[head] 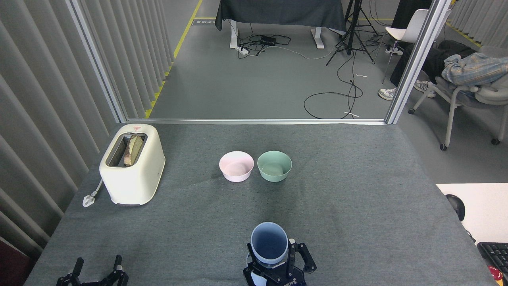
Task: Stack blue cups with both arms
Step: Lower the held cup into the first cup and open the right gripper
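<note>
One pale blue cup (269,242) stands upright, mouth up, near the table's front edge at centre. My right gripper (274,259) comes up from the bottom edge and is shut on the blue cup, with black frame fingers (294,254) on either side of its lower wall. A second blue cup does not show as a separate thing; only a pale sliver sits below the held one. My left gripper (98,265) is at the bottom left, open, with both fingertips (118,260) apart and nothing between them.
A pink bowl (236,166) and a green bowl (274,165) sit side by side mid-table. A cream toaster (132,163) with bread stands at the left, its plug on the cloth. A white desk with a keyboard (494,254) is at the right. A seated person is beyond the table.
</note>
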Motion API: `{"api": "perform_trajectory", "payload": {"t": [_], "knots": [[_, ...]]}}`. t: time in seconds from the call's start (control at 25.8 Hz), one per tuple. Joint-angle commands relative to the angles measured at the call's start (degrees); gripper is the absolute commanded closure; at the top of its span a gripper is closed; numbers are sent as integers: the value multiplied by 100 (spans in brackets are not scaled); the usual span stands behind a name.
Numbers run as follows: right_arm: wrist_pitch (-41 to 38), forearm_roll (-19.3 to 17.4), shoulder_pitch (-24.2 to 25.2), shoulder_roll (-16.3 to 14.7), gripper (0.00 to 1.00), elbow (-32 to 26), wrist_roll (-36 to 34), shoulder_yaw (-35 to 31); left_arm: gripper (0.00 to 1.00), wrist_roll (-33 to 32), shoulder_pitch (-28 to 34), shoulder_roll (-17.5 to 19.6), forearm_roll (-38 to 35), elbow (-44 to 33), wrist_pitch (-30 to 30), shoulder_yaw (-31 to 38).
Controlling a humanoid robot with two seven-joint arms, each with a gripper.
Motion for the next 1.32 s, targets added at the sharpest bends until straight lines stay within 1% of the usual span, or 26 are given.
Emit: {"api": "perform_trajectory", "payload": {"t": [0.0, 0.19, 0.58, 0.7, 0.74, 0.77, 0.81, 0.85, 1.12, 1.28], "knots": [[-3, 4, -39, 62, 60, 25, -8, 14, 0, 7, 2, 4, 0, 11, 3, 0], [-21, 4, -127, 62, 59, 16, -7, 40, 0, 7, -6, -5, 0, -7, 3, 0], [-29, 13, -65, 79, 59, 25, -16, 93, 0, 16, -6, 4, 0, 2, 3, 0], [-29, 22, -65, 79, 57, 25, -16, 93, 0, 16, -6, 4, 0, -7, 3, 0], [-29, 22, -57, 79, 53, 25, -16, 93, 0, 16, -6, 4, 0, -7, 3, 0], [-29, 22, -65, 79, 44, 25, -25, 93, 0, 16, -6, 4, 0, -7, 3, 0], [-29, 22, -65, 79, 25, 25, -25, 93, 0, 16, -6, 4, 0, -7, 3, 0], [-29, 22, -74, 79, 0, 25, -43, 93, 0, 16, -6, 4, 0, -7, -6, 0], [-117, 13, -109, 97, 0, 16, -43, 93, 0, 16, -24, 13, 0, 2, -6, 0], [-47, 4, -197, 167, 0, -63, -69, 40, 0, 16, -24, 13, 0, 2, -6, 0]]}}
